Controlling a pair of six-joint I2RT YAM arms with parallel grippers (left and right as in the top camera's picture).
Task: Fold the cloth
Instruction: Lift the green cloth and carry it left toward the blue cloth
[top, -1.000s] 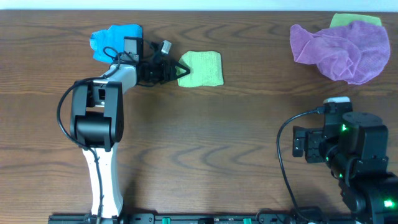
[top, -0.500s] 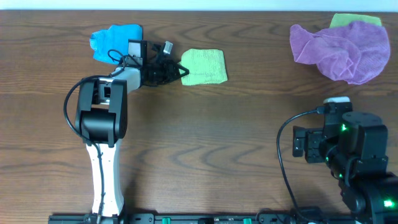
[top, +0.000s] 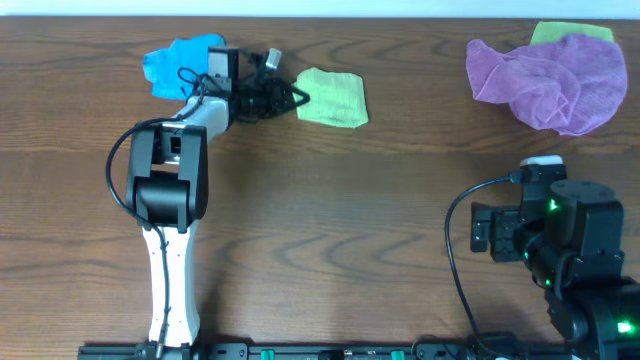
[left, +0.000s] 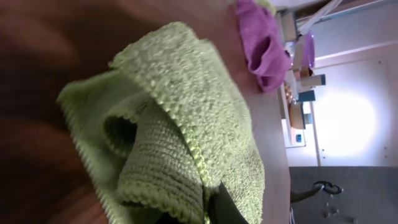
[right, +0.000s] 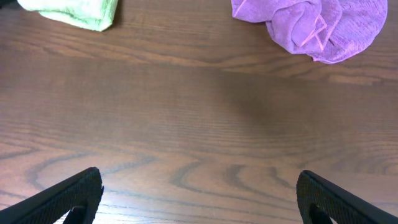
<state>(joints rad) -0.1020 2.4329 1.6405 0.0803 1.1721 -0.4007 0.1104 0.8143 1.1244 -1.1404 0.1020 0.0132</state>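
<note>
A brown wood-grain desk (top: 330, 220) fills the overhead view. A second ago the left tool (top: 297, 97) stood open at the cloth's left edge. Now it has closed on that edge, and the arm has swung a little toward the far side. The cloth (top: 333, 97) has gone with it, shifting slightly right and away from the robot, and it now sits a bit askew. It lies just right of the left tool, pinched at its left edge, with the rest resting on the desk. A crumpled blue cloth (top: 180, 65) sits just behind the left tool. A bigger purple cloth (top: 548, 80) is heaped well apart at the far right. The right arm has not moved.

In the left wrist view the cloth (left: 180, 124) is close up. It is lime green, fuzzy and looped, with a thin stitched hem, and it is doubled over itself in soft rolls. A dark finger (left: 221, 205) presses into its lower edge. The purple cloth (left: 261, 37) lies beyond it, blurred.

In the right wrist view the right tool (right: 199, 196) is spread wide with only bare desk between its fingers. The cloth (right: 68, 12) shows at the top left, well away. The purple cloth (right: 311, 28) is bunched at the top right.
</note>
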